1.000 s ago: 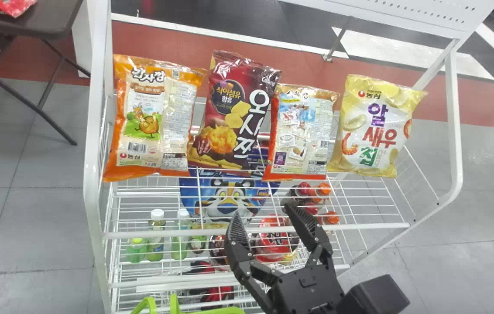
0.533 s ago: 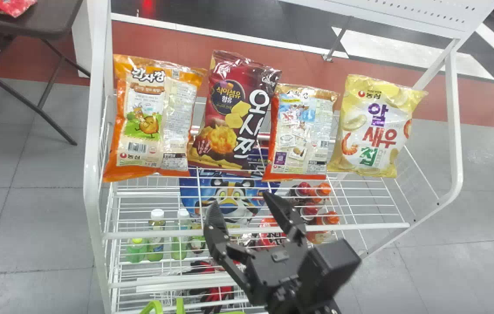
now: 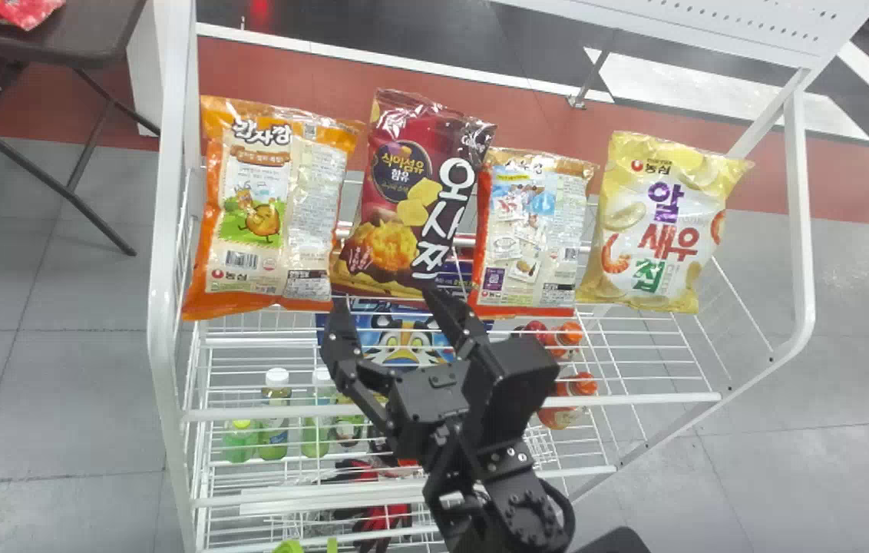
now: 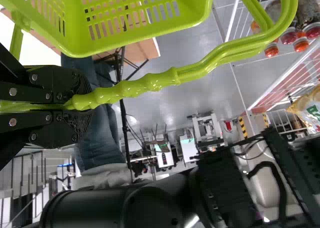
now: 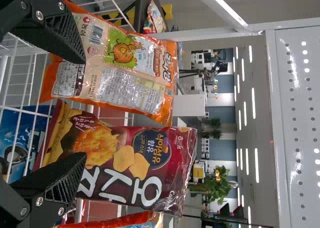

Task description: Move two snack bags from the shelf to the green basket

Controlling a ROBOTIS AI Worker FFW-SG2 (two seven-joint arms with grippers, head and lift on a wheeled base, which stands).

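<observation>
In the head view, the right tool (image 3: 385,298) is released, its two fingers spread apart just before the lower ends of the bags. From it, the dark red snack bag (image 3: 396,184) lies at twelve o'clock, the large orange snack bag (image 3: 258,207) at ten, the smaller orange snack bag (image 3: 530,230) at two, and the yellow snack bag (image 3: 661,230) between two and three. All four lean in a row on the white wire shelf (image 3: 250,413). Whether a finger touches any bag, I cannot tell.

The left tool (image 4: 82,102) is clenched on the handle (image 4: 150,88) of the green basket (image 4: 75,33). In the head view, the basket is at seven o'clock from the right tool, mostly cut off by the bottom edge. A finger hides part of the dark red bag's lower end, and the blue tiger bag (image 3: 404,338) beneath is partly covered.
</observation>
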